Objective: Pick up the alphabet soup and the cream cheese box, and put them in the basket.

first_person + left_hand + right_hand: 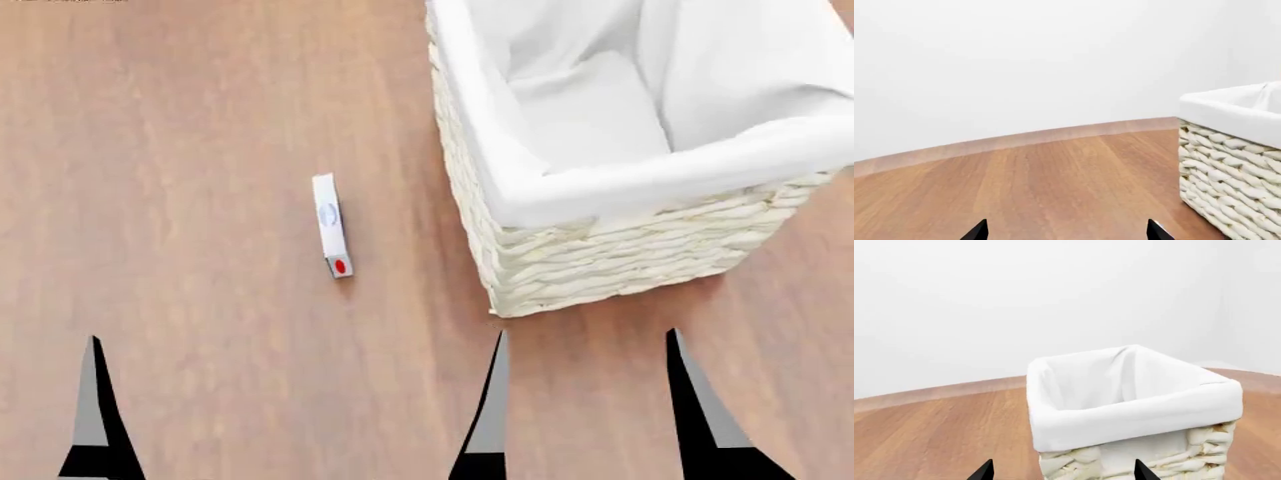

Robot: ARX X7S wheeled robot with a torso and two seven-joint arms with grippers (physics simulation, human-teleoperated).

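The cream cheese box (pixel 331 225), a thin white carton with a blue logo and a red mark at its near end, lies on the wooden floor left of the basket (pixel 601 255). The basket is tall cream wicker with a white liner, and nothing shows inside it. The alphabet soup is out of view. My right gripper (pixel 587 420) is open just in front of the basket's near wall (pixel 1121 460), holding nothing (pixel 1062 472). My left gripper (pixel 1067 231) is open and holds nothing; one of its fingertips (pixel 94 400) shows near and left of the box.
Wooden floor (pixel 200 120) stretches around the basket to a white wall (pixel 1021 65) with a pale skirting strip (pixel 1021 136). The basket's corner (pixel 1227 180) stands at one side of the left wrist view.
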